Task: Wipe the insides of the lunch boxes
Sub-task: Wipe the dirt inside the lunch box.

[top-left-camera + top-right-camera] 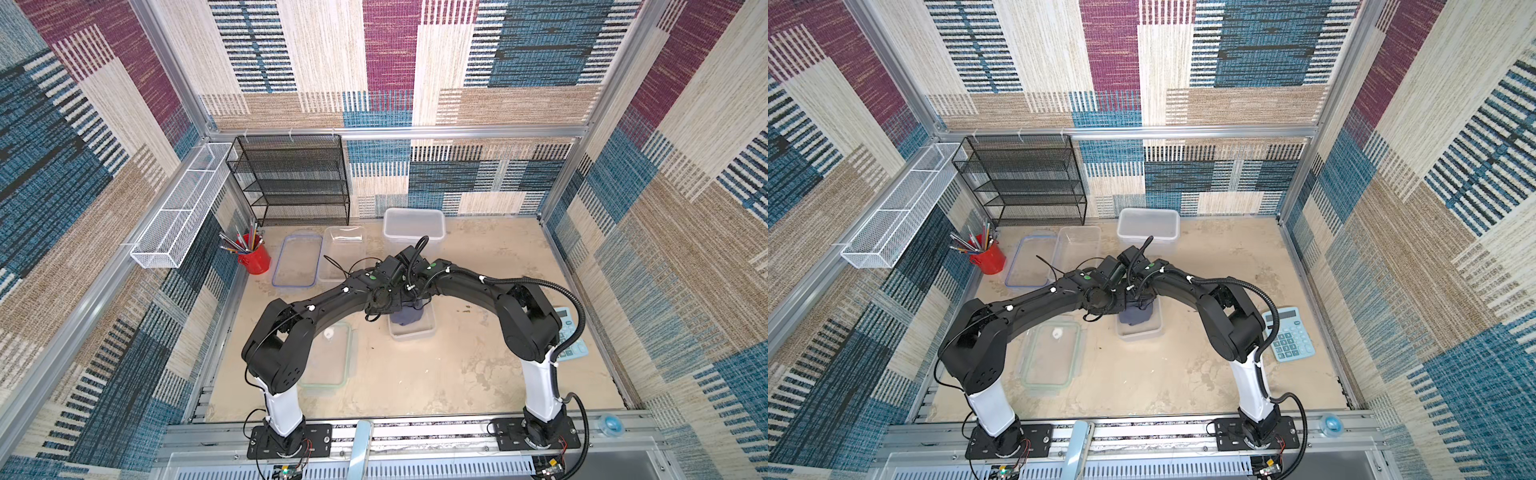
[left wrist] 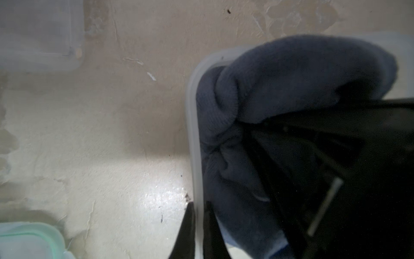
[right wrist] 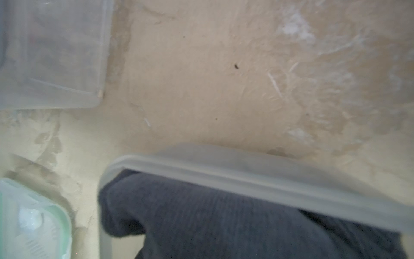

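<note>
My left claw (image 2: 199, 209) is pinched narrow on a rim of the small lunch box (image 1: 412, 333), one finger outside the wall and one inside. That anchors the box on the desk (image 1: 457, 374). My right claw (image 1: 417, 300) reaches down into the same box, closed on a bunched grey cloth (image 1: 404, 318). Its tips are buried in the folds, so I judge that grip from how the fabric gathers around it.

The cloth sits in the end of the box away from my bases and bulges over the rim there. The end toward my bases shows bare floor, so I take it the wipe is only partly done.

To do it well, I should:
- press the wad flat against the bottom rather than let it ride high;
- sweep it the length of the box into the bare end;
- work it into the rounded corners and up each wall.

The tub looks light, so my left pinch must stay firm or the box may skid or tip with each stroke. My right claw also needs to steer clear of my left's inner finger.

The deep lunch box (image 1: 413, 224) stands beyond the small one, toward the back wall. The shallow clear lunch box (image 1: 343, 249) lies beyond it on my left side, beside a blue-rimmed lid (image 1: 297, 259). I expect both are yet to be wiped.
</note>
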You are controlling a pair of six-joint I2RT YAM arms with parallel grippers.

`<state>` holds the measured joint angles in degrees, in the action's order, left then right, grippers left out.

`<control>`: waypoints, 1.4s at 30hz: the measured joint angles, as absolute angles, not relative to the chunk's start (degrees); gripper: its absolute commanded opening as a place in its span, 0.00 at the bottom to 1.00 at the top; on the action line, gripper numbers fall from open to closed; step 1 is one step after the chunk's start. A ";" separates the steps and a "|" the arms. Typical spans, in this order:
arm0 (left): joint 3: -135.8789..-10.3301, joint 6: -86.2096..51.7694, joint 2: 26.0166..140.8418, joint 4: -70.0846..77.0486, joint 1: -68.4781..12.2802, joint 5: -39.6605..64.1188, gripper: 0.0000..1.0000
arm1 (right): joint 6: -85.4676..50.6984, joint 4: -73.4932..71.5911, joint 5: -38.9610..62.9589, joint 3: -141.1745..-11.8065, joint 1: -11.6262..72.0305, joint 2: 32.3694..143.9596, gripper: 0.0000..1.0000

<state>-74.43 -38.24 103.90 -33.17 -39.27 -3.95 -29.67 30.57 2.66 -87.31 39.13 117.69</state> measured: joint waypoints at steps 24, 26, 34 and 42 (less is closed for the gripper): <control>-80.88 -38.87 107.61 -41.50 -37.65 0.40 0.00 | -43.03 11.94 6.50 -56.60 48.90 99.24 0.00; -81.32 -38.76 107.63 -41.89 -37.67 0.49 0.00 | -42.98 13.19 5.30 -56.62 49.01 98.15 0.00; -80.79 -37.06 106.59 -41.80 -37.67 0.40 0.00 | -41.17 23.70 -2.35 -58.39 48.05 96.07 0.00; -78.50 -35.62 105.25 -38.57 -37.80 1.63 0.00 | -37.60 27.70 -4.49 -60.90 42.28 98.80 0.00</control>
